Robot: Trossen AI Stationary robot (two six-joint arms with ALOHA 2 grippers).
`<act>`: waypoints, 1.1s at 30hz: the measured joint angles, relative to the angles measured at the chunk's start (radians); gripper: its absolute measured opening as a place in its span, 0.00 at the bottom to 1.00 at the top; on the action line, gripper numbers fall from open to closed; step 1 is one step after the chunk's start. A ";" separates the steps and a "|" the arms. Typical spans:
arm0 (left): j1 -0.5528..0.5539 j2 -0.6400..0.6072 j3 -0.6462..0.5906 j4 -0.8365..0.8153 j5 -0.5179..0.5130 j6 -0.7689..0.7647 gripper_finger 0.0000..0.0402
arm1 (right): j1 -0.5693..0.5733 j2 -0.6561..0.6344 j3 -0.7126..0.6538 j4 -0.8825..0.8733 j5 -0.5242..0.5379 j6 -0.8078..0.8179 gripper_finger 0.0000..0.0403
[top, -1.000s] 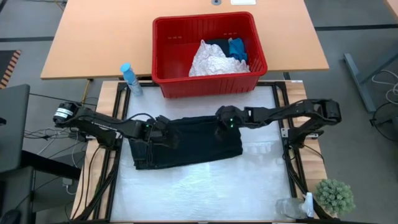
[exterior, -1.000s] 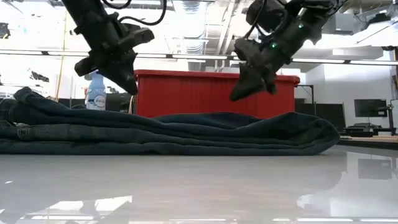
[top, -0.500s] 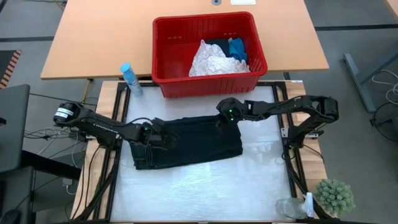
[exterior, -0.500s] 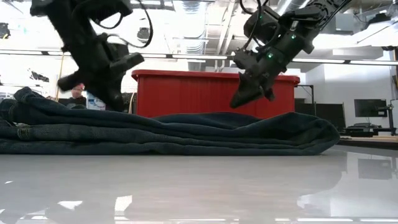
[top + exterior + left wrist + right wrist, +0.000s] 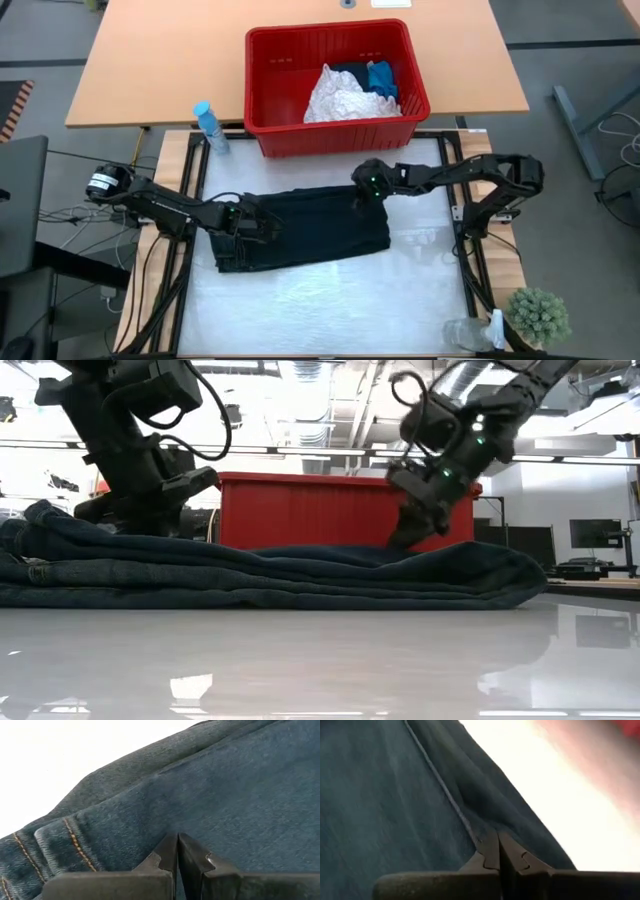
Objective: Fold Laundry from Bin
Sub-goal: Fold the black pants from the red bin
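Looking straight down, a dark folded garment (image 5: 300, 228) is seen spread flat across the middle of a glossy white table (image 5: 330, 310), its outline roughly rectangular with a slightly uneven near edge. Behind it, on a tan wooden table (image 5: 150, 60), the red bin (image 5: 400, 70) is found: a rectangular plastic tub with ribbed, tapered walls. Inside it a white crinkled cloth (image 5: 335, 98), a small bright blue cloth (image 5: 381, 78) and a sliver of black cloth are heaped toward one side. A pale blue spray bottle (image 5: 208, 125) stands just beside the bin's left corner. The left gripper (image 5: 262, 224) is set on the garment's left part, the right gripper (image 5: 362, 199) at its far right edge. A small green plant (image 5: 538, 316) is placed at the near right corner.

At table height, the garment (image 5: 260, 572) is shown as several stacked layers of dark blue denim, thicker and lumpier on the left, tapering to a rounded fold on the right. The bin's (image 5: 300, 510) red wall rises behind it. Both grippers are pressed down to the cloth's upper surface.

From the left wrist, twill-woven denim with tan stitching along a seam is shown; the left gripper's (image 5: 177, 851) fingers are closed together, tips against the fabric, with nothing visibly pinched between them.

From the right wrist, the right gripper (image 5: 498, 851) is likewise closed, its tips at a raised fold line of the denim; whether any cloth is caught there cannot be told.
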 joint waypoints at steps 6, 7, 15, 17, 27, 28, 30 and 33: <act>0.000 0.000 0.000 -0.005 -0.005 0.000 0.00 | -0.061 0.000 -0.081 0.074 -0.032 0.018 0.09; 0.000 0.000 0.000 -0.004 -0.006 0.000 0.00 | -0.067 0.004 -0.089 0.086 -0.039 0.014 0.09; 0.000 0.000 0.000 -0.001 -0.006 0.073 0.00 | -0.088 0.104 -0.138 0.208 -0.043 0.012 0.05; 0.000 0.000 0.000 -0.002 -0.005 0.106 0.00 | -0.089 0.114 -0.138 0.234 -0.057 0.011 0.06; 0.000 0.000 0.000 -0.019 0.020 0.163 0.01 | -0.127 -0.157 -0.049 0.036 -0.096 0.019 0.19; 0.000 0.000 0.000 -0.020 0.020 0.165 0.01 | -0.127 -0.202 -0.042 0.011 -0.096 0.019 0.19; 0.000 0.000 0.000 -0.024 0.019 0.176 0.01 | -0.117 -0.295 -0.040 -0.027 -0.105 0.020 0.19; 0.000 0.000 0.000 -0.025 0.018 0.205 0.01 | -0.063 -0.412 -0.074 -0.068 -0.119 0.043 0.17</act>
